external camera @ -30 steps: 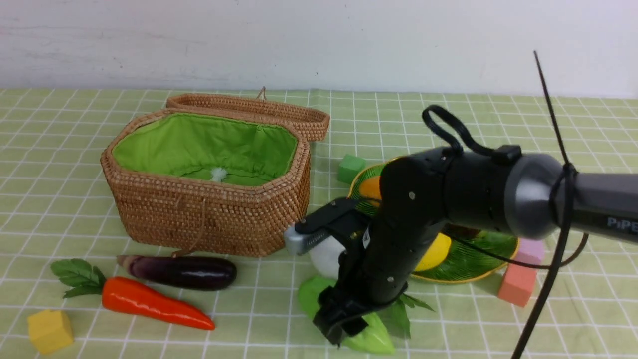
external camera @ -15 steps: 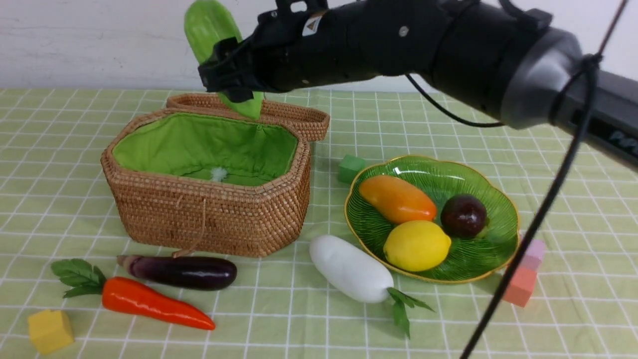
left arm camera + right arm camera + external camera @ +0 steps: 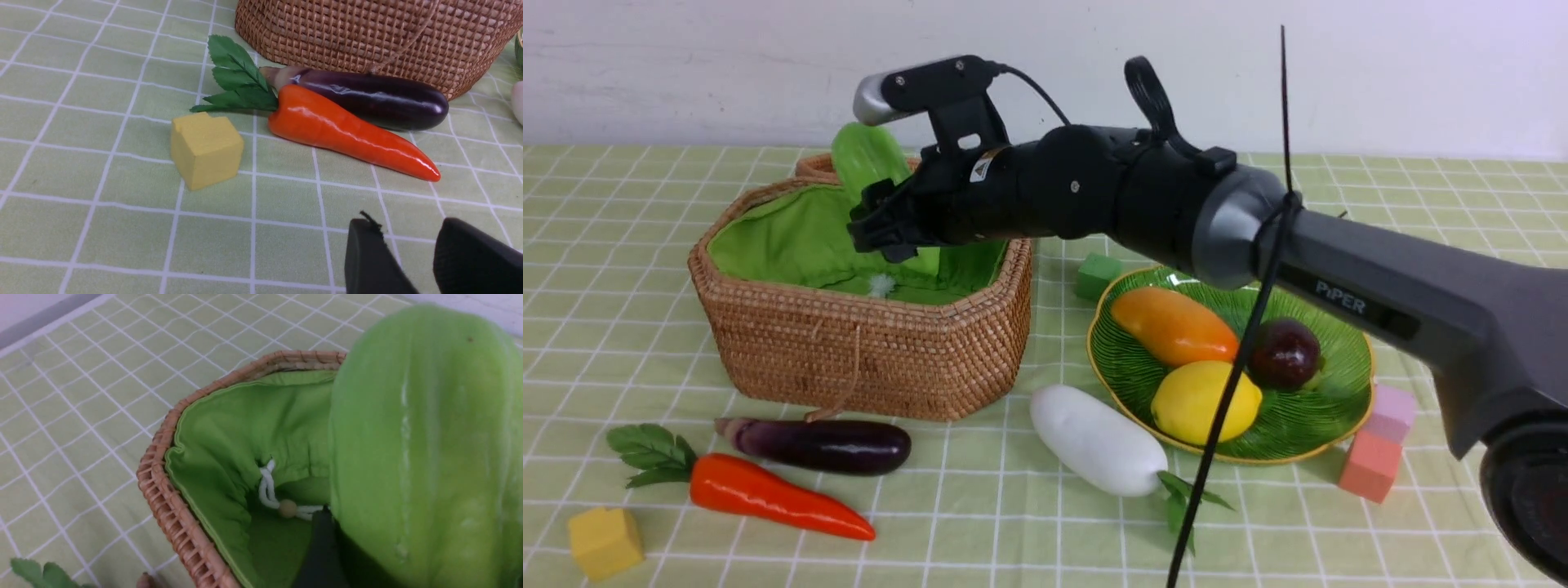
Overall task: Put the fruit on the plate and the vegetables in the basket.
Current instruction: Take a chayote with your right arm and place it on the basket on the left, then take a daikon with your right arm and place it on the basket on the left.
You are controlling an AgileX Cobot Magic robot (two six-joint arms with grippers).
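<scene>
Arm (image 3: 1143, 196) reaches across, right hand (image 3: 886, 224) holding cucumber (image 3: 866, 159) tilted over basket (image 3: 866, 351).

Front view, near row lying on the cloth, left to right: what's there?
In order: yellow cube → carrot → white radish → salmon block. The eggplant is left out because it overlaps the carrot's span.

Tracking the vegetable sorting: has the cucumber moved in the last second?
Yes. The cucumber left the tablecloth by the white radish, went up and left, and now sits in the right claw over the basket.
</scene>
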